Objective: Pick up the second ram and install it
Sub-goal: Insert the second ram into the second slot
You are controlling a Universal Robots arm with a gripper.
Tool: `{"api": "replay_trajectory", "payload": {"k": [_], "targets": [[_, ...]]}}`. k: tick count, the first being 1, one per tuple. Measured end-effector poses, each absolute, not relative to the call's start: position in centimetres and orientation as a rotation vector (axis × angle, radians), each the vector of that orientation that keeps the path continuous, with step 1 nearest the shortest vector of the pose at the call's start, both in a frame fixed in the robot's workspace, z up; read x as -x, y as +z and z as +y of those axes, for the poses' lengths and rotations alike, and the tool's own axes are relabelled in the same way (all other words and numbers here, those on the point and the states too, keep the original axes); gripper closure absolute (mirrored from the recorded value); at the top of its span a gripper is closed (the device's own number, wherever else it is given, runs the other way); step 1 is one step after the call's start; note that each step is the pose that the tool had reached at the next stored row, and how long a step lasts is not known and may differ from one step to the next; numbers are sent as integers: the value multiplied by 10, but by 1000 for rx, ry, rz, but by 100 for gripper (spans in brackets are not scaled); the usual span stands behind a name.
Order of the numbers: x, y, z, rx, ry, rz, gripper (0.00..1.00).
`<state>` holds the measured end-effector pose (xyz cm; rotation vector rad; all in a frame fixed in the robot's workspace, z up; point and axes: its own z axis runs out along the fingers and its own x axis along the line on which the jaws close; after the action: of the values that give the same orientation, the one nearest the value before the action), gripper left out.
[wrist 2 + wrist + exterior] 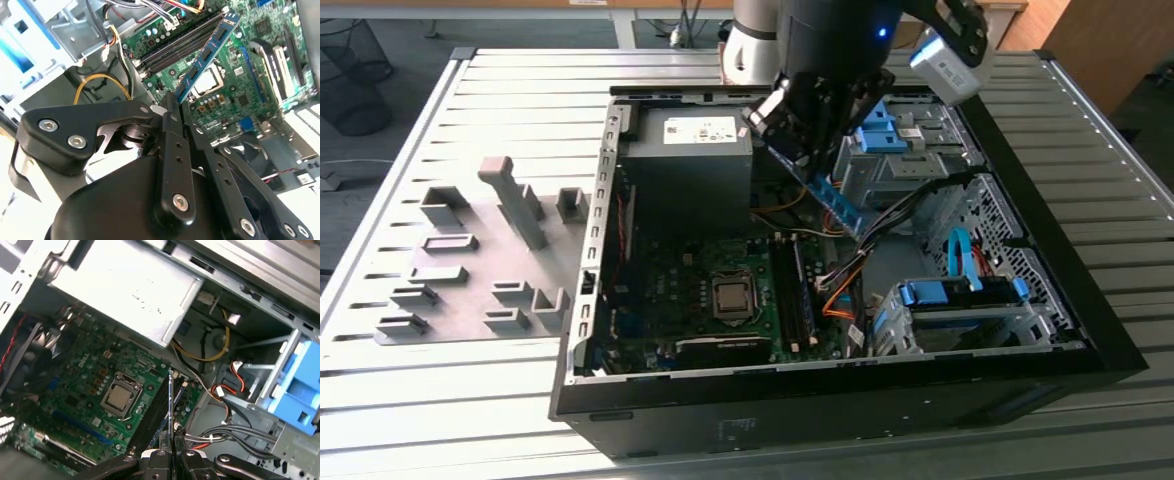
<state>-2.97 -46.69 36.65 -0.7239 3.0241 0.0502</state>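
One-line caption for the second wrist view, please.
Gripper shut on the second ram, holding the blue stick tilted above the motherboard's black memory slots.

Second ram (207,54) in gripper (172,102), above motherboard (235,75)

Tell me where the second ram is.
The second ram is clamped in the hand, tilted above the motherboard's slots, right of the power supply in the exterior view.

no readable text anywhere, pale label on power supply (700,131) too small to read, print on motherboard (235,85) illegible, ram stick (206,55) markings unclear
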Motion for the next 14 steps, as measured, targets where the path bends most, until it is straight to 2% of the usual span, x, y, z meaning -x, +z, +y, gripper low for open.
{"api": "replay_trajectory", "payload": {"k": [14], "targets": [[30,360,-467,334,43,3088,86]]}}
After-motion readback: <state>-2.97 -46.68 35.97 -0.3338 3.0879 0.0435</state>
